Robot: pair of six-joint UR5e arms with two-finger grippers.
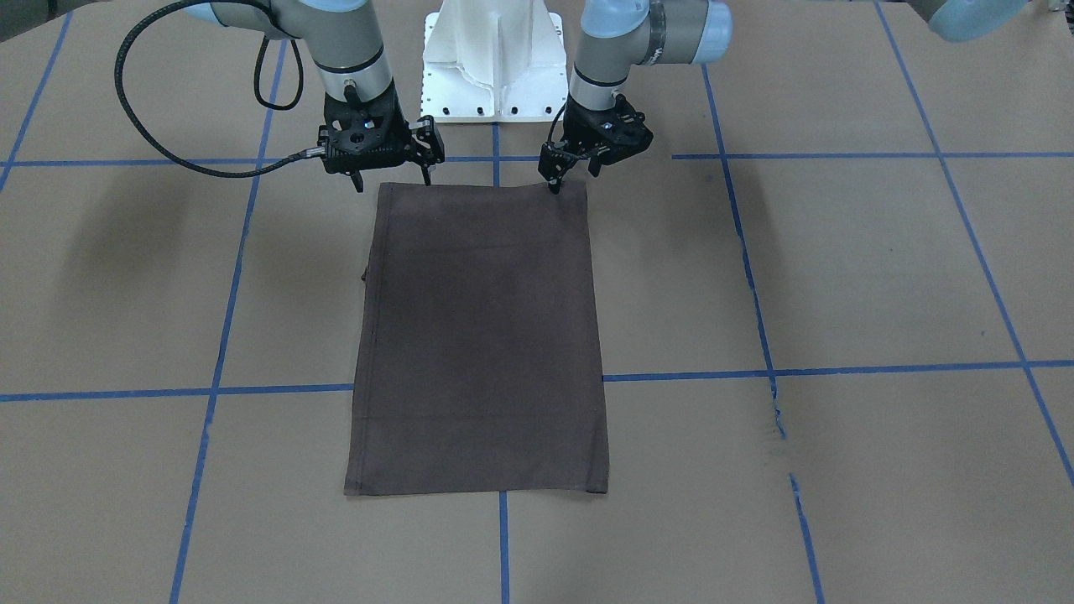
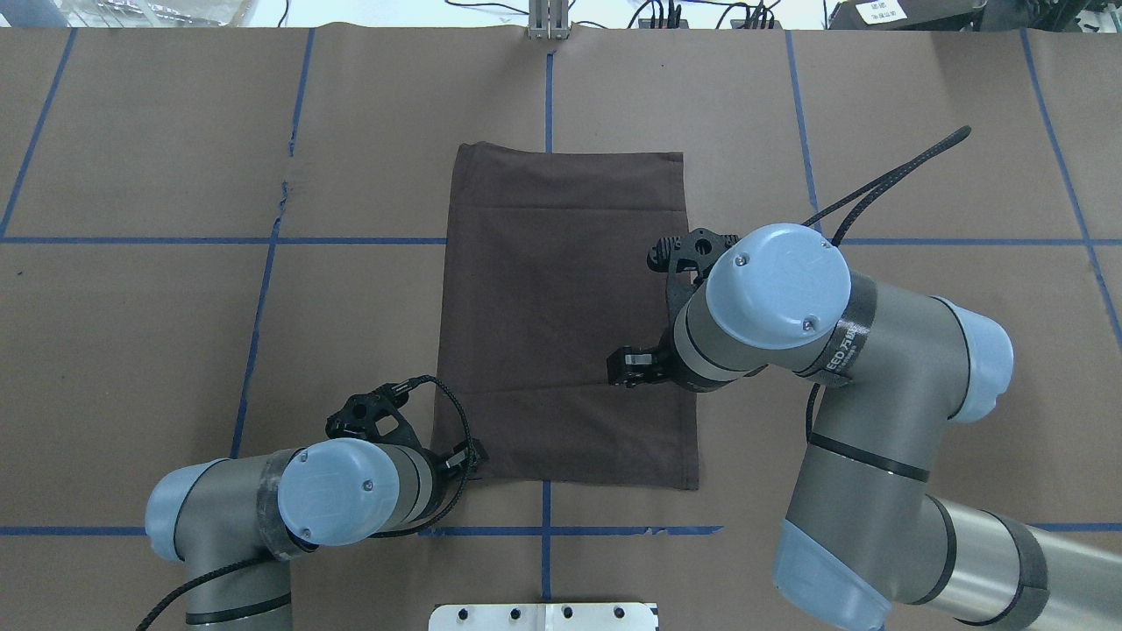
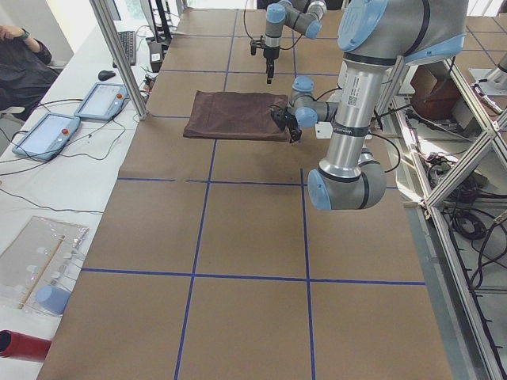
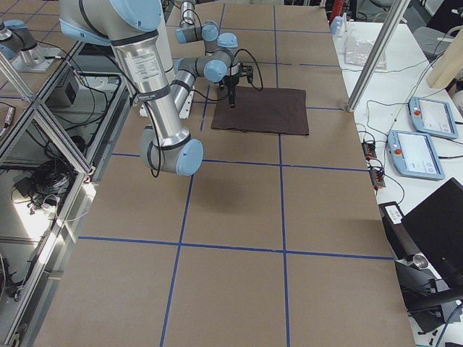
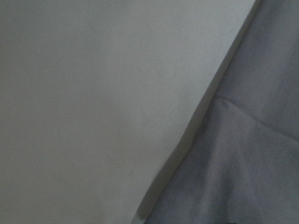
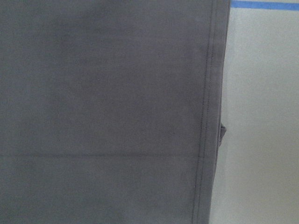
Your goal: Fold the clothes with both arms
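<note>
1. table [image 1: 839,268]: brown paper with a blue tape grid [image 1: 839,155]; the white pedestal base [image 1: 495,63] is bolted at the robot's edge.
2. right arm [image 2: 877,350] reaches out past the pedestal base on the robot's right. The left arm [image 2: 351,491] does likewise on the robot's left, and sits lower.
3. dark brown T-shirt [image 1: 482,335] lies flat on the table, straight out from the pedestal base. It is folded to a plain rectangle, short edge nearest the base.
4. right gripper [image 1: 393,180]: fingers spread wide and empty, hanging above the shirt's pedestal-end stretch on the robot's right side.
5. left gripper [image 1: 574,178]: fingers apart, one tip down at the shirt's pedestal-end corner on the robot's left. Can't tell if it touches.
</note>
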